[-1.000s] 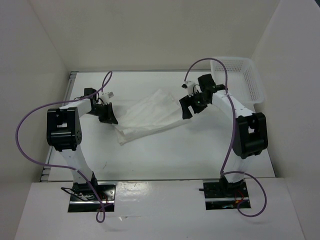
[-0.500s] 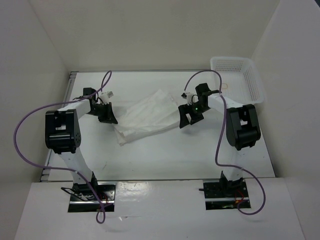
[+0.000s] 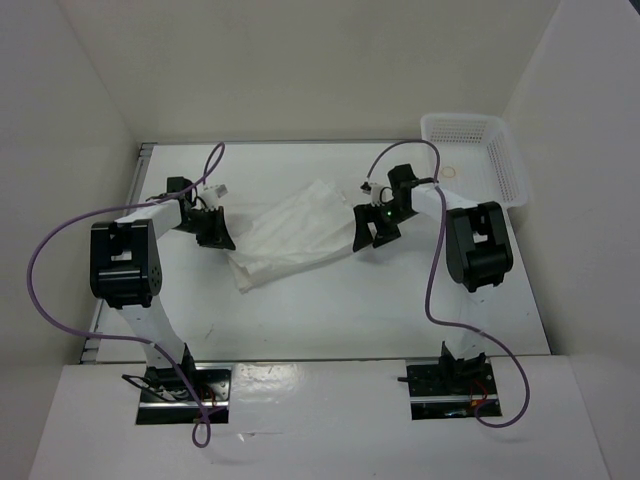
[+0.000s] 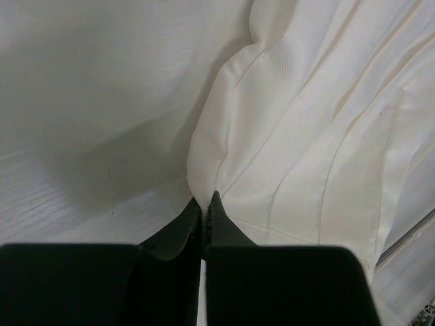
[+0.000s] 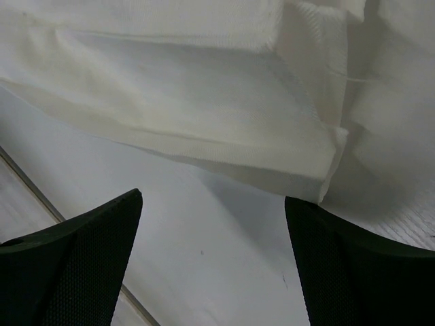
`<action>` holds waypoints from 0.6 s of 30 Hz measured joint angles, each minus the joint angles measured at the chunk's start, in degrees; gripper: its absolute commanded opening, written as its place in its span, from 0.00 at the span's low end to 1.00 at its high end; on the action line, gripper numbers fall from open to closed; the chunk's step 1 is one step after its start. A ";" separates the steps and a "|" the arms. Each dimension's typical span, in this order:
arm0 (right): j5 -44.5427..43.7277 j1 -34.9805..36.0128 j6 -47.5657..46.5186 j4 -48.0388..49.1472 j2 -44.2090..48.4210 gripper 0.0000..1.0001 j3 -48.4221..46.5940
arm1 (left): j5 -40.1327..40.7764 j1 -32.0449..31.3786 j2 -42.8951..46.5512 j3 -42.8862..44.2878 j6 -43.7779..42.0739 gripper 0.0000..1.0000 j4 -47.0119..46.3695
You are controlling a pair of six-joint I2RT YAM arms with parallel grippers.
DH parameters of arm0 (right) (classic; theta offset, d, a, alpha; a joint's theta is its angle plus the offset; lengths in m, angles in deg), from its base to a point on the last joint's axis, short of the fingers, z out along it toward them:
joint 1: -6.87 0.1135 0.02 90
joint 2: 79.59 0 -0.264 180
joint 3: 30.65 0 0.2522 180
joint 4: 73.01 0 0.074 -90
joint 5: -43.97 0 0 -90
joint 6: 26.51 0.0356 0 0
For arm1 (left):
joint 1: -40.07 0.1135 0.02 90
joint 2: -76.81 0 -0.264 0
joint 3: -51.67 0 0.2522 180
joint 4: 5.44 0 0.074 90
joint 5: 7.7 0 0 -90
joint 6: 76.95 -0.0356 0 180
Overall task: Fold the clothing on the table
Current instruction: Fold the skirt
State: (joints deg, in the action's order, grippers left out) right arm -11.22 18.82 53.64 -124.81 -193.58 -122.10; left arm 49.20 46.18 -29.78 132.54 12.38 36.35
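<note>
- The clothing [image 3: 295, 235] lies rumpled around the middle of the table [image 3: 400, 300], slanting from its near-left end up toward the far edge. It is well apart from the basket [image 3: 480, 150] in the far right corner.
- My left gripper [image 4: 204, 202] is pressed together on a small nip of the garment's left edge, and creases fan out from the tips.
- My right gripper [image 5: 212, 197] is spread wide above the garment's right end, with a hemmed corner lying just beyond the tip of the right-hand finger and bare table between the fingers. Nothing is gripped there.
- Risk: the left nip looks thin. I judge a lift or a sideways tug could pull it free.
- Risk: if the right jaws close from here, they may catch only the top layer or miss the corner, and the fold would come out skewed.
- Risk: if one side pulls ahead of the other, the cloth would likely drag across the table instead of folding.
- Hidden: I cannot tell how many layers the left fingers hold.
- Hard to make out: whether the right fingertips touch the table, and where any sleeves or neckline lie, since it is white on white.
- Cut off: both wrist views show only a patch of fabric.
</note>
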 measured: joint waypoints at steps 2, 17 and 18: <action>0.55 0.00 0.42 0.24 -0.70 0.90 -0.66 | 0.04 -0.04 0.00 0.00 -0.44 0.01 0.00; 5.70 -0.11 2.91 1.27 -4.92 0.81 -4.61 | 0.26 -0.04 0.22 -0.76 -0.63 0.01 -0.04; 5.75 -0.09 2.97 1.31 -5.01 0.79 -4.68 | 0.26 -0.04 0.22 -0.87 -0.61 0.01 0.02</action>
State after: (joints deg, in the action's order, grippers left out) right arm -5.47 18.73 56.61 -123.50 -198.59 -126.78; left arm 49.46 46.14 -29.56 131.66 11.77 36.37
